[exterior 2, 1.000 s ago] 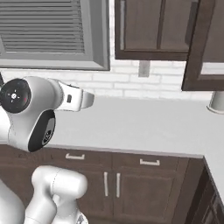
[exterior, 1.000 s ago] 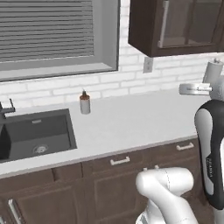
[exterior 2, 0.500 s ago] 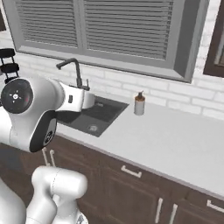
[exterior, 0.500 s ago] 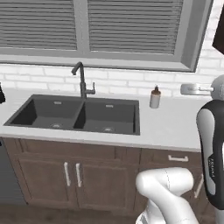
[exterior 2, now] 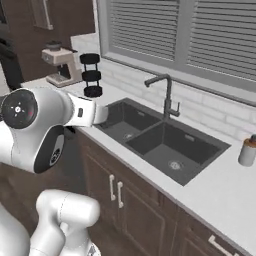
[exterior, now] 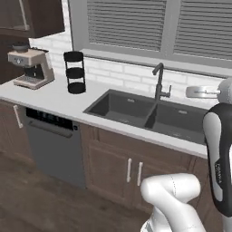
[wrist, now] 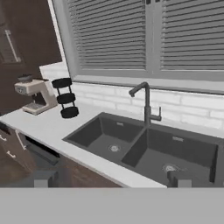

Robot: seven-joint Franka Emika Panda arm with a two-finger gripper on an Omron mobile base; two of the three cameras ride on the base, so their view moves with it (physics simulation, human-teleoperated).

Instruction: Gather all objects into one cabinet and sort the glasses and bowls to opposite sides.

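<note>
While the base is swinging leftward along the kitchen wall, the cameras are now facing a double-basin dark sink (exterior: 149, 115) set into a pale counter (exterior: 54, 97), with a tall dark faucet (exterior: 158, 81) rising behind the divider and a shuttered window above it. A second ago the views were showing a dark wall cabinet over bare counter; half a second ago the sink was coming into frame; now a beige coffee machine (exterior: 31, 67) and a black three-tier rack (exterior: 74, 71) are sitting near the counter's left end, with a grey dishwasher front (exterior: 54, 149) below them. The whole picture has shifted, so the camera has moved, not the things.

In the hand view the fingers (wrist: 46, 178) are standing wide apart and holding nothing, pointing across the sink toward the window.

A corner of a dark brown upper cabinet (exterior: 31, 16) is showing at the top left, above the coffee machine. No bowls, glasses or mug are appearing on this stretch of counter or in the basins. A small pale dispenser bottle (exterior 2: 247, 151) is standing at the counter's right edge.

Judging from this, the robot is travelling or searching, and gathering has not visibly begun.
</note>
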